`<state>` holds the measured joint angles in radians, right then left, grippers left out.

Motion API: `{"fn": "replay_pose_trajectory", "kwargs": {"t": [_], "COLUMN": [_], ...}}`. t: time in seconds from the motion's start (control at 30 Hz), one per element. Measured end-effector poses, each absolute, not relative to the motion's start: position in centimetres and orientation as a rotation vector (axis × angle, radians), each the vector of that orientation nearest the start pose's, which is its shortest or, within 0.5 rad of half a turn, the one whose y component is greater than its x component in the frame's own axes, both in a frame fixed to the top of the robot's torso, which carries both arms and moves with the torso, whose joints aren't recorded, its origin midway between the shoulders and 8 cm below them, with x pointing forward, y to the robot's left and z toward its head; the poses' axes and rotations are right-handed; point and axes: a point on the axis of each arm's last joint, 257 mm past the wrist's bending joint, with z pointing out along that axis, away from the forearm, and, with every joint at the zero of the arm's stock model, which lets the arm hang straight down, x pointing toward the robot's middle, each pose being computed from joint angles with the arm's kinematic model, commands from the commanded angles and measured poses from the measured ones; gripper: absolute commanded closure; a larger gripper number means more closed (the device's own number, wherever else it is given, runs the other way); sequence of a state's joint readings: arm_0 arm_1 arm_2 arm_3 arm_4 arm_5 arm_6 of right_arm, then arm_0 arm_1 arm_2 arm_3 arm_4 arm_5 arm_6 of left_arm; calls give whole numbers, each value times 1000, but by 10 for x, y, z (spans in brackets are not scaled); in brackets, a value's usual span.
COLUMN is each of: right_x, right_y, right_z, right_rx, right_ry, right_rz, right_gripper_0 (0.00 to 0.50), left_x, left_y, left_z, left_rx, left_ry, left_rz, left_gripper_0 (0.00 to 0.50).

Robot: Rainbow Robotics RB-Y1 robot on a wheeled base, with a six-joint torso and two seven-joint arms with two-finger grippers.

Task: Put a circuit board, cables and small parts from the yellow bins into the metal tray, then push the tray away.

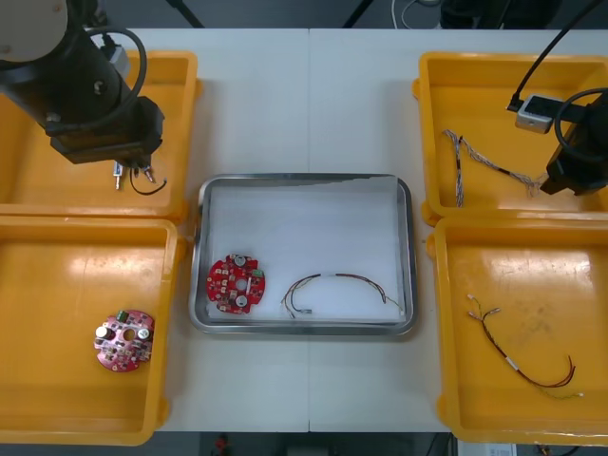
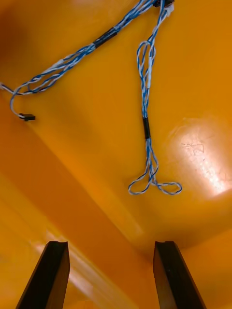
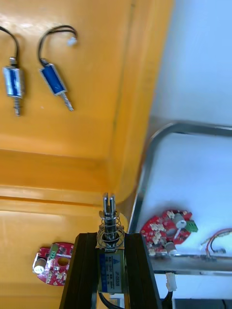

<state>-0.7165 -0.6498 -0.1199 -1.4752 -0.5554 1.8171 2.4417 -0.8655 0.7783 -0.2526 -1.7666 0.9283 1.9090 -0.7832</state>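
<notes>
My left claw (image 3: 112, 237) is pinching a small metal part (image 3: 110, 224) over the yellow bin (image 1: 28, 180) at ten o'clock from the tray (image 1: 410, 247). My right claw (image 2: 110, 247) is hanging spread over the blue-and-white cable (image 2: 146, 96) at two o'clock. A circuit board (image 1: 236, 282) is lying in the tray.

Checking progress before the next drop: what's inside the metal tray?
A red circuit board and one cable lie in the metal tray, on its white floor; nothing covers them.

a light table (image 1: 310, 104), seamed down its middle, spans the front view; dark floor (image 1: 275, 11) and black stand legs (image 1: 187, 12) cross the top edge.
</notes>
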Motion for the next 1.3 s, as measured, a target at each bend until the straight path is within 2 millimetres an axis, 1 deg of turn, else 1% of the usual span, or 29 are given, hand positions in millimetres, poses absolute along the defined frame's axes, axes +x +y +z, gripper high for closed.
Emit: {"fn": "replay_pose_trajectory", "kwargs": {"t": [0.1, 0.23, 0.33, 0.5, 0.67, 0.77, 0.93, 1.13, 1.3], "right_x": [530, 544, 553, 569, 582, 589, 591, 596, 596], "right_y": [-374, -380, -382, -384, -379, -376, -371, -366, -362], "right_z": [-158, -157, -156, -160, -169, -175, -193, -205, -216], "right_rx": [-1224, -1199, -1190, -1153, -1131, -1131, -1131, -1114, -1106], "right_ry": [2465, 2447, 2425, 2402, 2380, 2368, 2381, 2379, 2390], "right_rz": [-309, -334, -345, -343, -337, -347, -330, -313, -292], "right_gripper_0": [0, 0, 0, 0, 0, 0, 0, 0, 0], "left_x": [475, 468, 465, 468, 473, 479, 489, 498, 503], "left_y": [220, 200, 184, 154, 137, 131, 126, 130, 131], "left_z": [-105, -113, -123, -144, -166, -177, -191, -213, -231], "left_rx": [-117, -46, -2, 75, 92, 71, 43, 16, -7], "left_ry": [2740, 2752, 2766, 2748, 2754, 2764, 2766, 2765, 2780], "left_rz": [-99, -104, -113, -113, -102, -105, -111, -44, -35], "left_gripper_0": [500, 500, 500, 500, 500, 500, 500, 500, 500]}}
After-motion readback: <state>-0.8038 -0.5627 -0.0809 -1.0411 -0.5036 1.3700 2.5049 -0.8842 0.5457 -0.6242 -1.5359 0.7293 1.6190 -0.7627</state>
